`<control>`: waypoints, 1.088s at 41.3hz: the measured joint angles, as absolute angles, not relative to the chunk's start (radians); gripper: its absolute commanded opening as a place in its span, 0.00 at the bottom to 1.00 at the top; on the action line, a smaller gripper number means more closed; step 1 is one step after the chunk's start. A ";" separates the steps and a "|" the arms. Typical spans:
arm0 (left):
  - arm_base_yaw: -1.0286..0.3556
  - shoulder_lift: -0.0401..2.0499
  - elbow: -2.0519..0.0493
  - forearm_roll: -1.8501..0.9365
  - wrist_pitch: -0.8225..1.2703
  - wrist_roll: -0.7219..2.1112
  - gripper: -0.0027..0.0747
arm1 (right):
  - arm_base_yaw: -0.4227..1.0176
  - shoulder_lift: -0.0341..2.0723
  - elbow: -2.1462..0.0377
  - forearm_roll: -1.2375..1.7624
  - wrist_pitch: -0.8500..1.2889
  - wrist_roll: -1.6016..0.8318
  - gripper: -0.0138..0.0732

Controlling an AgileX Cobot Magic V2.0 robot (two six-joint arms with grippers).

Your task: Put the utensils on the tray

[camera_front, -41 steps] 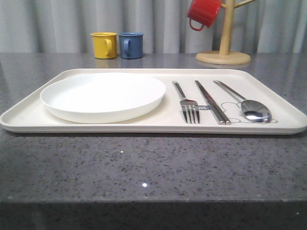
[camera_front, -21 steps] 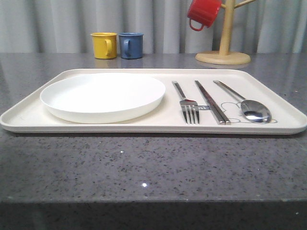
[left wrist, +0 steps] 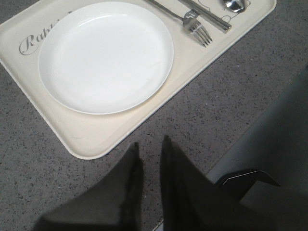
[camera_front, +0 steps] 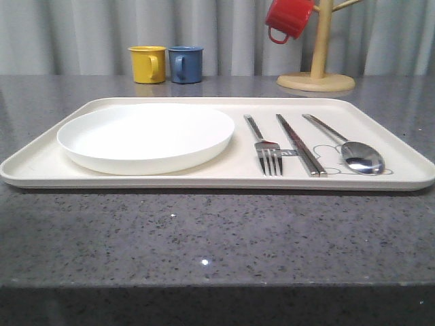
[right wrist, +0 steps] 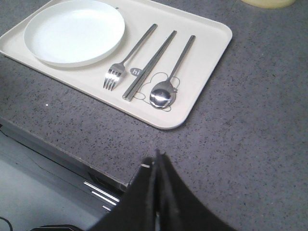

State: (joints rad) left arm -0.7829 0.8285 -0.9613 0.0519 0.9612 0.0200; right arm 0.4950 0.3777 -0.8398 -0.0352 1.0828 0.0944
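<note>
three utensils lay side by side on the tray (camera_front: 394,139), on its right half: the fork (camera_front: 266,151), the chopsticks (camera_front: 300,153) and the spoon (camera_front: 358,157). in the front view their long handles ran toward 12 o'clock and slanted a bit to 11, and their working ends pointed back at the robot. none touched another. a white plate (camera_front: 146,136) sat at 9 o'clock from the fork, on the same tray. it looked like the job was done, with nothing left to pick up.

the right gripper (right wrist: 157,161) was the nearer one. it hung over the grey table (camera_front: 204,231), off the tray, with the spoon at about 12 o'clock from it. its fingers were pressed together and held nothing. the left gripper (left wrist: 149,149) hung near the tray's corner by the plate, fingers a little apart, empty too.
</note>
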 measured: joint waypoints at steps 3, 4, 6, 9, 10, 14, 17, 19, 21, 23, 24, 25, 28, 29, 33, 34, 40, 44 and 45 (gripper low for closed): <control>-0.783 0.829 -0.961 0.052 0.961 0.020 0.01 | 0.495 0.378 -0.840 -0.035 1.083 0.094 0.02; -0.783 0.829 -0.961 0.052 0.961 0.020 0.01 | 0.495 0.378 -0.840 -0.035 1.083 0.094 0.02; -0.783 0.829 -0.961 0.052 0.961 0.020 0.01 | 0.495 0.378 -0.840 -0.035 1.083 0.094 0.02; -0.783 0.829 -0.961 0.052 0.961 0.020 0.01 | 0.495 0.378 -0.840 -0.035 1.083 0.094 0.02; -0.783 0.829 -0.961 0.052 0.961 0.020 0.01 | 0.495 0.378 -0.840 -0.035 1.083 0.094 0.02; -0.783 0.829 -0.961 0.052 0.961 0.020 0.01 | 0.495 0.378 -0.840 -0.035 1.083 0.094 0.02; -0.783 0.829 -0.961 0.052 0.961 0.020 0.01 | 0.495 0.378 -0.840 -0.035 1.083 0.094 0.02; -0.783 0.824 -0.958 0.052 0.956 0.020 0.01 | 0.495 0.378 -0.840 -0.035 1.083 0.094 0.02; -0.783 0.813 -0.953 0.052 0.954 0.020 0.01 | 0.495 0.378 -0.840 -0.035 1.083 0.094 0.02; -0.774 0.795 -0.949 0.049 0.952 0.020 0.01 | 0.495 0.378 -0.840 -0.037 1.083 0.094 0.02; -0.762 0.783 -0.947 0.050 0.952 0.020 0.01 | 0.495 0.378 -0.840 -0.037 1.083 0.094 0.02; -0.749 0.773 -0.945 0.048 0.952 0.020 0.01 | 0.495 0.378 -0.840 -0.037 1.083 0.094 0.02; -0.692 0.732 -0.941 0.048 0.948 0.020 0.01 | 0.495 0.378 -0.840 -0.037 1.083 0.094 0.02; -0.663 0.719 -0.937 0.048 0.939 0.020 0.01 | 0.495 0.378 -0.840 -0.037 1.083 0.094 0.02; -0.547 0.648 -0.903 0.055 0.882 0.020 0.01 | 0.495 0.378 -0.840 -0.037 1.083 0.094 0.02; -0.513 0.627 -0.887 0.057 0.870 0.019 0.01 | 0.495 0.378 -0.840 -0.037 1.083 0.094 0.02; -0.345 0.503 -0.768 0.077 0.773 0.019 0.01 | 0.495 0.378 -0.840 -0.037 1.083 0.094 0.02; -0.254 0.413 -0.656 0.105 0.711 0.019 0.01 | 0.495 0.378 -0.840 -0.037 1.083 0.094 0.02; -0.230 0.379 -0.612 0.112 0.681 0.019 0.01 | 0.495 0.378 -0.840 -0.037 1.083 0.094 0.02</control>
State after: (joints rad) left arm -0.2296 0.3794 -0.6119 0.1116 0.6810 0.0185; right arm 0.4950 0.3777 -0.8398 -0.0368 1.0828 0.0938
